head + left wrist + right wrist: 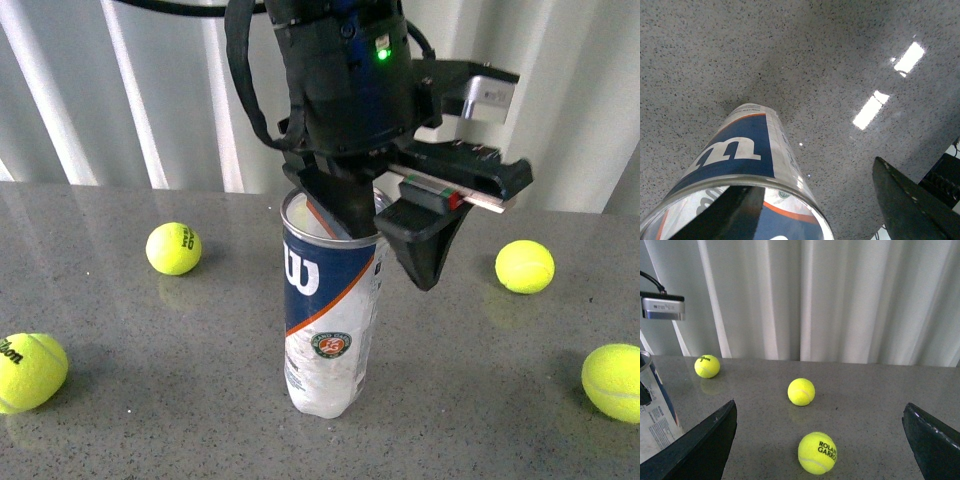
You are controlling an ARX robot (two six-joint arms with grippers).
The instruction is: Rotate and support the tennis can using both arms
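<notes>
The can (325, 310) stands upright mid-table (480, 420), top open. The left gripper (390, 245) is spread, one finger inside the rim and the other outside, seemingly not pinching the wall. The right gripper (819, 405) is agape and empty, nearby. Any sideways nudge from the inner finger could topple the unsupported can toward the ball (524, 266) beyond.

Bright, even light fills all three views, and the curtain (840, 300) looks grey, its folds clearly visible. In the left wrist view the glossy tabletop (790, 60) carries two hard white glare patches (871, 109), and the gripper fingers blur near the lens. Shadows are soft. The front view is slightly grainy.
</notes>
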